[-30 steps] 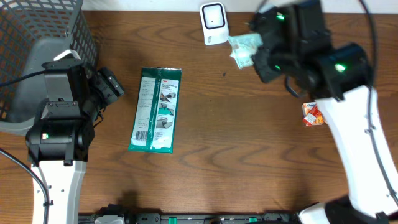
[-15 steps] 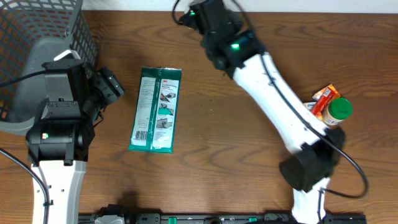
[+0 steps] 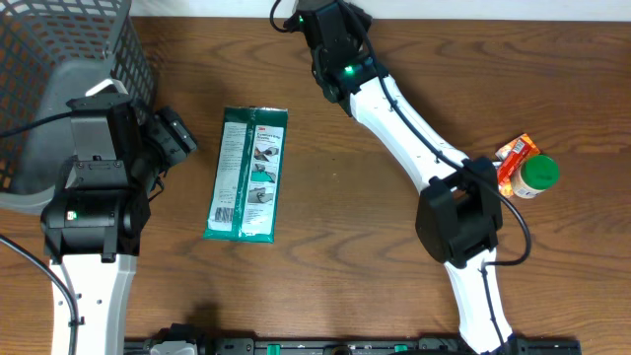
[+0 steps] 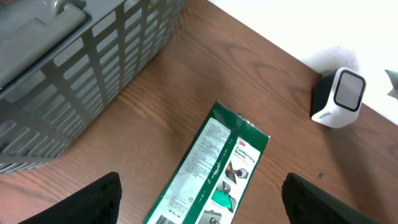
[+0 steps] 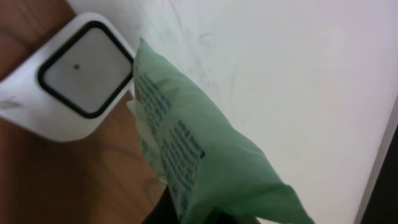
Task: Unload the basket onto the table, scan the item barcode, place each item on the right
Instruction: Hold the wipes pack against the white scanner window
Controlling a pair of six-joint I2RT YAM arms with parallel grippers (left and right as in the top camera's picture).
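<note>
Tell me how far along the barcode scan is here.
Done: the right tool is shut on the light green packet. In hand: the packet is held right beside the white scanner. Remaining: a read isn't confirmable; the dark green pack lies on the table near the open left tool.

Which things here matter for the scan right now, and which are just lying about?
In the job: light green pouch, held up beside the white scanner.
Lying about: dark green packet flat on the table, wire basket, green-capped bottle, orange packet.
</note>
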